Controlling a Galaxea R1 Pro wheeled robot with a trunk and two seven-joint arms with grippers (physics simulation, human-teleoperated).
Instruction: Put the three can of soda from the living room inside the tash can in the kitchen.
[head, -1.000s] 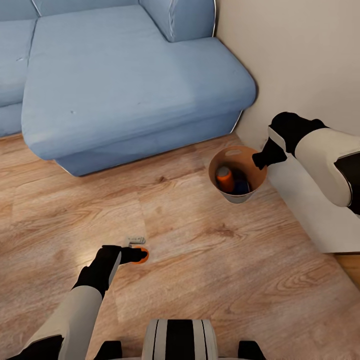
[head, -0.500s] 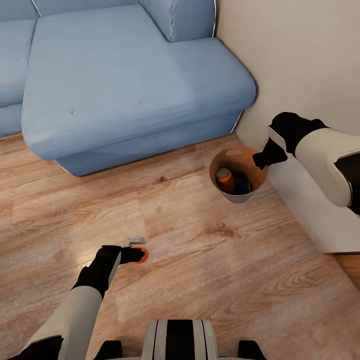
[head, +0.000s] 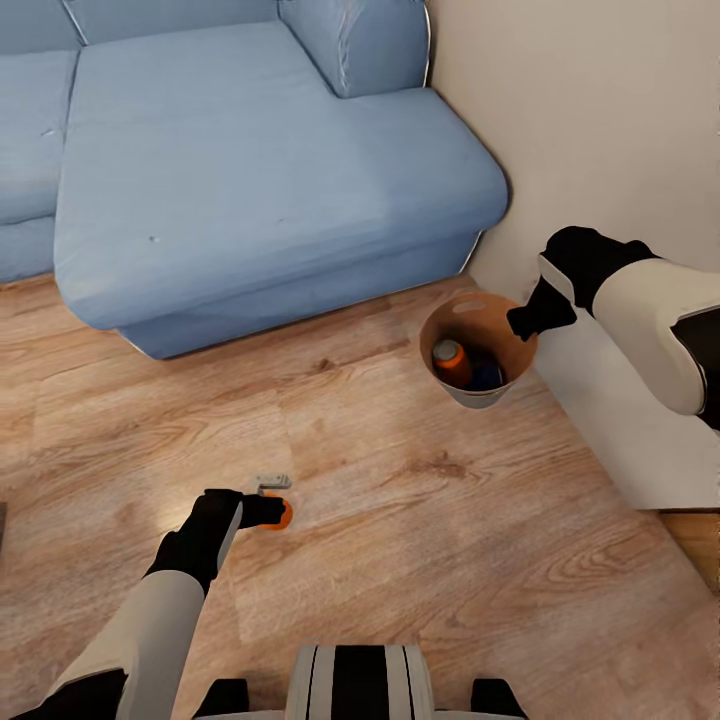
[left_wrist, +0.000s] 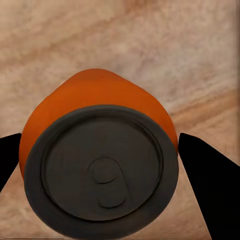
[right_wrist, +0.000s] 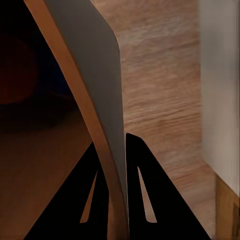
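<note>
Gripping the third can of soda (left_wrist: 100, 165), the left gripper (left_wrist: 100, 155) had its two dark fingers set on either side of the orange body, with the grey top facing the wrist camera. From the head view that orange can (head: 283, 514) sat just past the black fingertips, low over the wood floor (head: 400, 520); whether it was lifted clear or touching the boards could not be told. A small grey object (head: 272, 481) lay on the floor just beyond it.

Across the robot, the right gripper (right_wrist: 116, 165) was pinched narrowly on the wall of the tash can (right_wrist: 95, 100), one finger inside and one outside the rim. In the head view the bucket (head: 478, 350) hung tilted from that grip, near the corner of the blue sofa (head: 260, 170) and beside the pale wall (head: 580, 120). Another orange can (head: 452, 362) and the dark blue can (head: 488, 374) lay inside it.

As a judgement, the risks lay in both holds. The can was taken only by its round sides, so a quick swing toward the bucket could let it slip or roll out. The bucket hung from one thin edge, already leaning; dropping a third can in could swing it, tip the load out, or pull the rim from the fingers.
</note>
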